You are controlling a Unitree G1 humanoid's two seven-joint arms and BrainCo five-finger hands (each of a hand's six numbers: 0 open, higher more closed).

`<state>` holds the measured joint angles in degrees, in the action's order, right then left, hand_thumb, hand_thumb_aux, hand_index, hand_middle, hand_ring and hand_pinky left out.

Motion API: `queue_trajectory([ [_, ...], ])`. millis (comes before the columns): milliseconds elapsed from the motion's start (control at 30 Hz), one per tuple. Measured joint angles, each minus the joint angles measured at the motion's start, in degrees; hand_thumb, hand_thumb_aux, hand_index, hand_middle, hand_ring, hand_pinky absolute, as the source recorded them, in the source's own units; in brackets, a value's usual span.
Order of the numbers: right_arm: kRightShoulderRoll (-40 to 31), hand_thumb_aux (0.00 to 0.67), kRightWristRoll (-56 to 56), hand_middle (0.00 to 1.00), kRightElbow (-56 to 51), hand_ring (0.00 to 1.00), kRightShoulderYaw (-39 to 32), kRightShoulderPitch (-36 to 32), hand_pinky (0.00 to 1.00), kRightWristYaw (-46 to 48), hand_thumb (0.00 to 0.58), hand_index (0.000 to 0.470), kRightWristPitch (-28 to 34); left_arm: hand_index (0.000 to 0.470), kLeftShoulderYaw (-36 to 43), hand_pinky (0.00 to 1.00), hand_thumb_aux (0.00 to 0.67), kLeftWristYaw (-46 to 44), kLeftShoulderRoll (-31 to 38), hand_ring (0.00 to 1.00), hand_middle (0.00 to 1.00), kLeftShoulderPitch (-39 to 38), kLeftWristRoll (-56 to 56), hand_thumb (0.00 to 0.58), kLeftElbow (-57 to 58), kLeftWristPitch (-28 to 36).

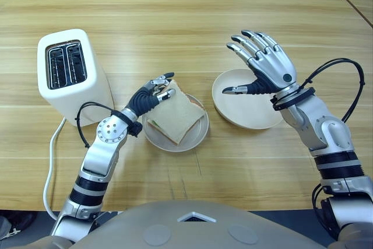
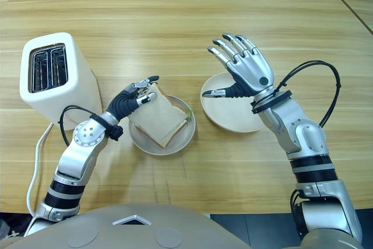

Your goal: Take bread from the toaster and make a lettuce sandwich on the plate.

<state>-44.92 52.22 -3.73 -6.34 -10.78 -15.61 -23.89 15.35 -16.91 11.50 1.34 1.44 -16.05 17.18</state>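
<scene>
The top bread slice (image 1: 176, 114) is being pinched at its 11 o'clock corner by the left hand (image 1: 154, 91) and held tilted over the lettuce (image 2: 187, 111) on the plate (image 1: 200, 134). If released while tilted, the slice could be dropped off-centre, or the lettuce dragged out. The right hand (image 1: 267, 65) is being held spread and empty above the bowl (image 1: 245, 118), at the plate's 3 o'clock. The toaster (image 1: 87, 88) is being kept at 9 o'clock; its cord (image 1: 51, 161), lying beside the left arm, could be snagged.

Toaster (image 1: 73, 80), bowl (image 1: 245, 114) flanking plate (image 1: 201, 125); beyond, seemingly open.
</scene>
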Motion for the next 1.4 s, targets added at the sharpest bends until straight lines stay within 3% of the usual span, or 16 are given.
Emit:
queue_trajectory([
  [200,0.54,0.000,-0.01,0.00,-0.03,0.00,-0.33,-0.03,0.00,-0.14,0.000,0.000,-0.15,0.470,0.03,0.00,0.670,0.18,0.30,0.00,0.00,0.02,-2.09,0.580,1.77,-0.54],
  [233,0.69,0.000,-0.02,0.00,-0.02,0.00,-0.43,-0.04,0.00,-0.14,0.000,0.000,-0.20,0.347,-0.03,0.00,0.494,0.46,0.33,0.00,0.00,0.07,-2.48,0.540,2.18,-0.66],
  [267,0.80,0.000,-0.02,0.00,-0.02,0.00,-0.59,-0.06,0.00,-0.14,0.000,0.000,-0.25,0.000,-0.07,0.00,0.000,0.75,0.33,0.00,0.00,0.11,-2.93,0.000,2.60,-0.70],
  [867,1.08,0.000,-0.12,0.00,-1.08,0.00,-1.20,-0.32,0.00,-0.38,0.000,0.000,-0.96,0.000,1.32,0.00,0.000,1.13,0.55,0.00,0.00,0.80,-8.57,0.000,1.12,-1.62],
  [1000,1.91,0.000,-2.07,0.00,-1.21,0.00,-2.24,-0.31,0.00,0.25,0.000,0.000,-2.53,0.000,-0.81,0.00,0.000,3.97,2.40,0.00,0.00,0.97,-12.36,0.000,-6.50,-8.36],
  [1033,2.64,0.158,-4.69,0.00,-1.08,0.00,-2.41,-0.08,0.00,1.39,0.241,0.111,-3.69,0.286,-2.88,0.00,0.407,4.03,2.94,0.00,0.00,1.19,-12.00,0.491,-10.54,-11.14],
  [1067,3.07,0.670,-7.47,0.00,-0.57,0.00,-2.47,0.36,0.00,2.84,0.580,0.470,-4.51,0.470,-4.92,0.00,0.670,3.32,3.82,0.00,0.00,1.11,-10.78,0.580,-13.59,-12.69],
  [1100,3.38,0.670,-11.50,0.01,0.68,0.01,-2.44,1.29,0.01,5.12,0.580,0.470,-5.15,0.470,-7.98,0.00,0.670,1.94,5.45,0.00,0.00,0.86,-8.60,0.580,-17.09,-14.29],
  [1133,3.69,0.670,-17.66,0.71,2.93,0.71,-2.51,3.00,0.71,9.08,0.580,0.470,-5.74,0.470,-13.29,0.00,0.670,-0.50,8.60,0.00,0.00,0.41,-4.38,0.580,-21.90,-16.11],
  [1167,3.81,0.670,-22.58,1.00,4.95,1.00,-2.78,4.14,1.00,12.65,0.580,0.470,-5.71,0.470,-16.81,0.00,0.670,-2.91,10.80,0.00,0.00,-0.58,-1.12,0.580,-24.42,-16.95],
  [1200,3.63,0.670,-27.61,1.00,7.66,1.00,-3.55,5.55,1.00,17.15,0.580,0.470,-5.24,0.470,-20.86,0.00,0.670,-6.11,13.47,0.00,0.00,-2.70,2.88,0.580,-26.63,-17.41],
  [1233,3.30,0.670,-30.96,1.00,9.54,1.00,-4.39,6.78,1.00,20.50,0.580,0.470,-4.64,0.470,-23.43,0.20,0.670,-8.78,15.35,0.20,0.20,-4.90,5.54,0.580,-27.46,-17.36],
  [1267,2.35,0.670,-35.34,1.00,12.52,1.00,-5.59,9.05,1.00,25.55,0.580,0.470,-3.73,0.470,-27.10,1.00,0.670,-13.44,18.65,1.00,1.00,-9.41,8.47,0.580,-27.48,-17.36],
  [1400,-3.70,0.670,-45.23,1.00,18.26,1.00,-9.20,18.09,1.00,42.49,0.580,0.470,1.61,0.470,-31.59,1.00,0.670,-29.49,27.69,1.00,1.00,-29.11,8.90,0.580,-16.84,-22.99],
])
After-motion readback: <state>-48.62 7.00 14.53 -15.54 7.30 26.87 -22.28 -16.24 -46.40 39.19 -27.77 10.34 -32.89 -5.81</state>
